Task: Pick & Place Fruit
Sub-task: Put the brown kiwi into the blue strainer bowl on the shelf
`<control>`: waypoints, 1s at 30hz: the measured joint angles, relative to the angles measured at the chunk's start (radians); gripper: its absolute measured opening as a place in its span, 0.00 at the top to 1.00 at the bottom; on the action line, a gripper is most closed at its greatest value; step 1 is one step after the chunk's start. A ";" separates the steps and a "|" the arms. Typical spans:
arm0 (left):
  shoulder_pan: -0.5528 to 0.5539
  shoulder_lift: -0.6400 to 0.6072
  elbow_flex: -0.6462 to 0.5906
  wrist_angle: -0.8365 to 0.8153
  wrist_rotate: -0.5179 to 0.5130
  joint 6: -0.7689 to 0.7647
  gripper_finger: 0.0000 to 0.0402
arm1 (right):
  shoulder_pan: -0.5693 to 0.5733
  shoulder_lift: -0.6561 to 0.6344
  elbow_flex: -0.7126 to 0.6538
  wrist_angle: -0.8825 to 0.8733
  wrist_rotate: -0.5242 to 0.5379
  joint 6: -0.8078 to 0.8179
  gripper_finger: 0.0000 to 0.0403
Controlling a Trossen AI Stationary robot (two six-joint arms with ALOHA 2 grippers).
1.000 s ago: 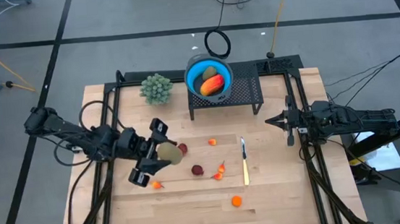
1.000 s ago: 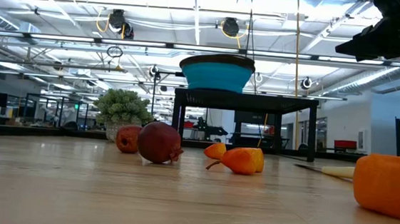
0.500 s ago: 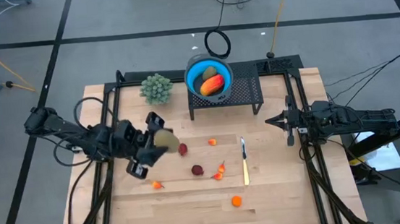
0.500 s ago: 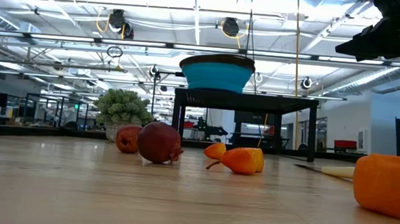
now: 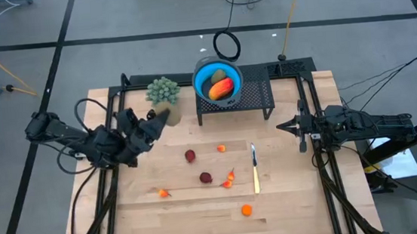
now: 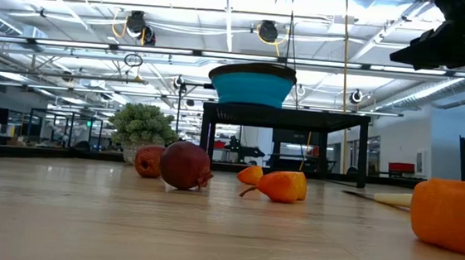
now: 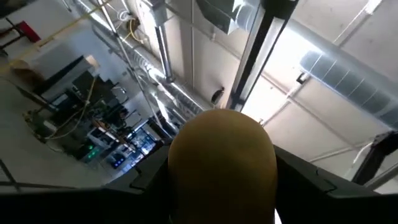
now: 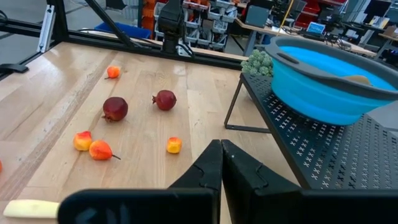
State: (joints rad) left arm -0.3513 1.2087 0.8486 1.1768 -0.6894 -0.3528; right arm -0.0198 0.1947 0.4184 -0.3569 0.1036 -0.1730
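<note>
The left gripper (image 5: 160,118) pinches a smooth brownish-green oval toy fruit (image 7: 222,163) above the pale wooden plank table (image 5: 291,193), just beside the bushy pale green ball plant (image 5: 162,91). The right gripper (image 5: 301,135), fingers pressed together, waits near the table's right edge. Dark red round fruits (image 5: 190,156) and small orange ones (image 5: 246,210) lie scattered mid-table; behind, a blue bowl (image 5: 203,76) sits on a black mesh stand (image 5: 258,94)

The left arm is seen at the left of the high view, reaching toward the upper centre, and a brownish-green oval fruit (image 7: 222,163) is clamped between the fingers of the left gripper (image 5: 160,117). The right arm is held at the right edge, the right gripper (image 5: 301,135) closed with fingers pressed together.
</note>
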 joint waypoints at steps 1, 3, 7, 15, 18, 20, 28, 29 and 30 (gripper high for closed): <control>0.005 0.002 0.000 -0.004 0.006 -0.009 0.47 | 0.000 0.000 0.000 0.000 0.000 0.000 1.00; 0.013 0.009 0.000 -0.032 0.012 -0.038 0.47 | 0.000 0.000 0.000 0.000 0.000 0.000 1.00; 0.032 0.017 0.000 -0.213 -0.035 -0.171 0.47 | 0.000 0.000 0.000 0.000 0.000 0.000 1.00; 0.119 0.015 0.000 -0.579 -0.055 -0.449 0.47 | 0.000 0.000 0.000 0.000 0.000 0.000 1.00; 0.160 0.016 0.000 -0.621 -0.027 -0.465 0.47 | 0.000 0.000 0.000 0.000 0.000 0.000 1.00; 0.190 0.015 0.006 -0.644 -0.005 -0.465 0.47 | 0.000 0.000 0.000 0.000 0.000 0.000 1.00; 0.328 0.037 0.192 -1.018 0.105 -0.411 0.47 | 0.000 0.000 0.000 0.000 0.000 0.003 1.00; 0.347 0.044 0.222 -1.072 0.124 -0.391 0.47 | 0.000 0.000 0.000 0.000 0.000 0.003 1.00; 0.367 0.063 0.258 -1.109 0.138 -0.377 0.47 | 0.000 0.000 0.000 0.000 0.000 0.003 1.00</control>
State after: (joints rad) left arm 0.0159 1.2722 1.1065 0.0680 -0.5514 -0.7299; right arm -0.0198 0.1946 0.4187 -0.3566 0.1040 -0.1696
